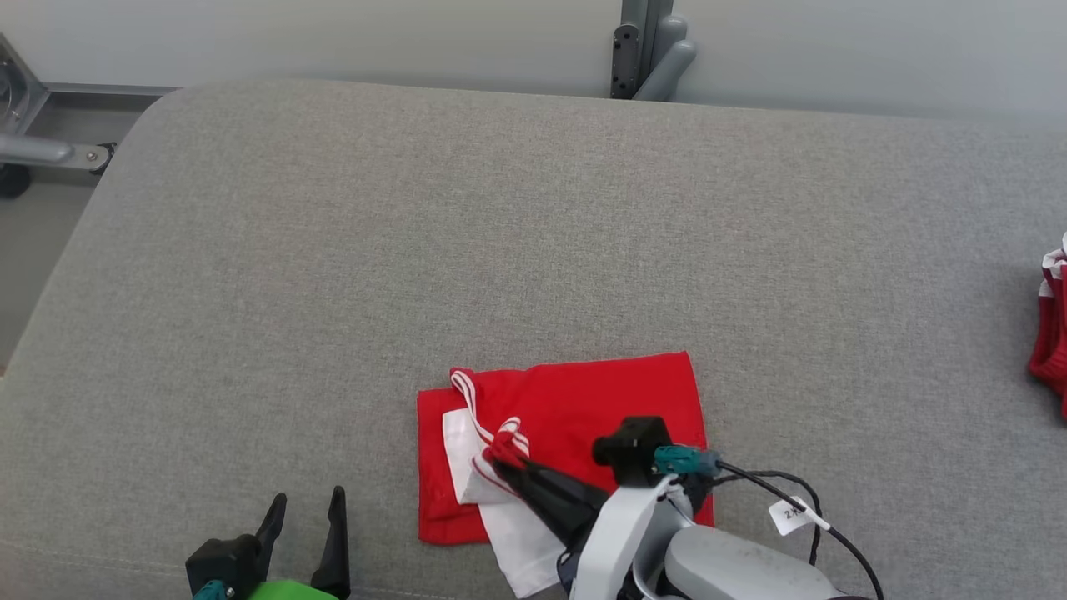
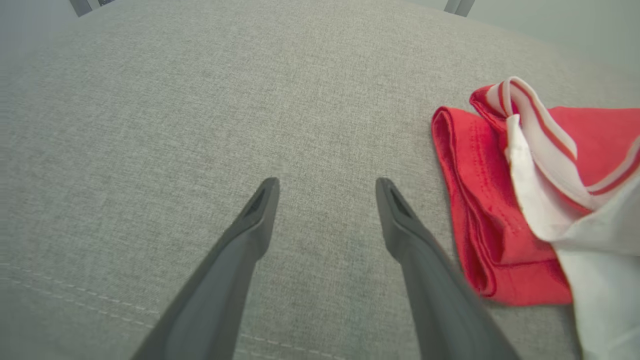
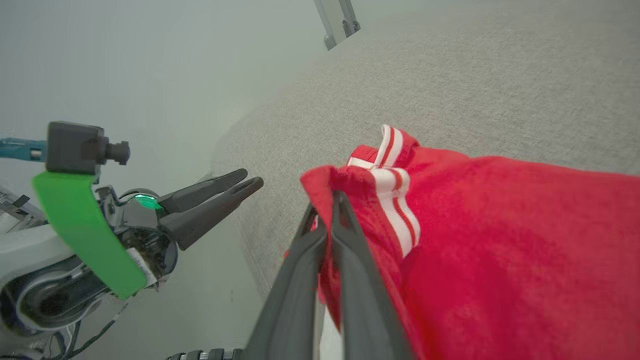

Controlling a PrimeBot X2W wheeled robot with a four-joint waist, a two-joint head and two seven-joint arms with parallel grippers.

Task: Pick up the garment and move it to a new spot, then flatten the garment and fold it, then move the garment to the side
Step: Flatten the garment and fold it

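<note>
My right claw [image 1: 504, 465] was clamped shut on the red garment [image 1: 617, 392], pinching a bunched fold beside its red-and-white striped trim [image 1: 471, 400], on the grey padded bench [image 1: 533, 208]. The garment lay toward 6 o'clock in the head view, near the bench's front edge, as a rough red rectangle of doubled layers. In the right wrist view the two fingers met tip to tip [image 3: 325, 200], with red cloth [image 3: 500, 225] gathered around them and lifted a little at that corner.

My left claw [image 1: 307, 498] hung at 7 o'clock with its fingers spread wide, empty and touching nothing. From its own wrist view [image 2: 326, 184], the folded red edge [image 2: 480, 210] sat just beside it at 3 o'clock. The same claw [image 3: 252, 177] appeared at 9 o'clock in the right wrist view.

By my reading, the flattening and most of the folding were done, since the stacked hem showed several layers. The fold was untidy, however: a white panel [image 1: 517, 525] spilled out toward 6 o'clock, past the red outline. What remained, I judged, was to tuck or finish that fold and then carry the bundle aside. A second red-and-white cloth [image 1: 1052, 333] sat at 3 o'clock at the picture's edge, well apart.
</note>
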